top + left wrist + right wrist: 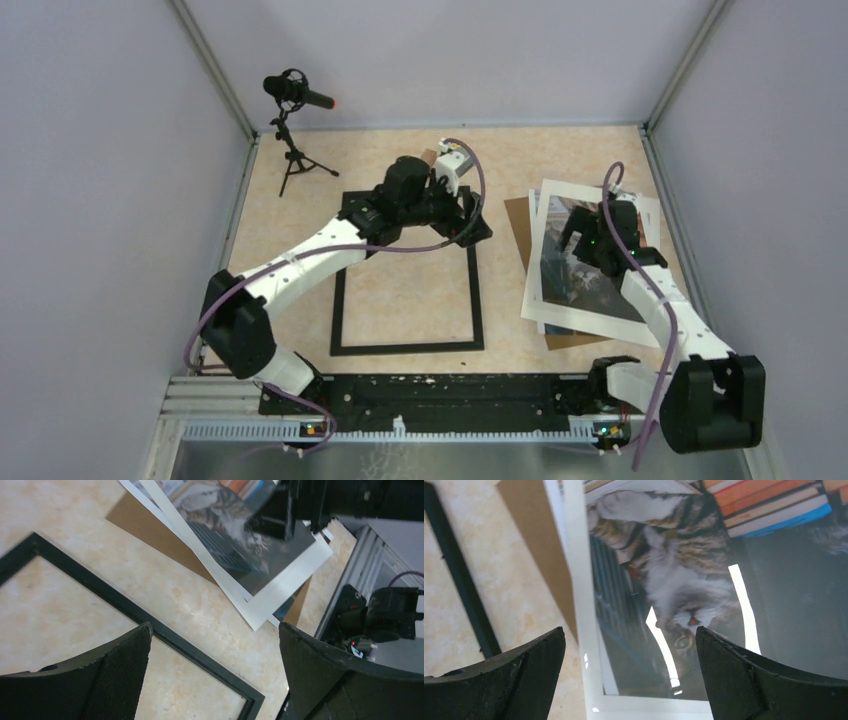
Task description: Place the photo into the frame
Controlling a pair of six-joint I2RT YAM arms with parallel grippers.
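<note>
Nothing done yet: photo (575, 285) lying face up on board (518, 225), right of frame (408, 347), apart from it. Right gripper (629, 635) hovering over photo, spread wide, empty; left gripper (215, 630) equally wide above frame's far corner. Left: gripping, carrying, seating inside frame.

The frame (405, 348) lies flat on the surface (520, 160), left of centre and reaching toward the near edge. To its right and apart from it, the photo (572, 292) lies on a backing board (517, 225) near the right edge. A microphone stand (293, 160) stands in the far left corner.
</note>
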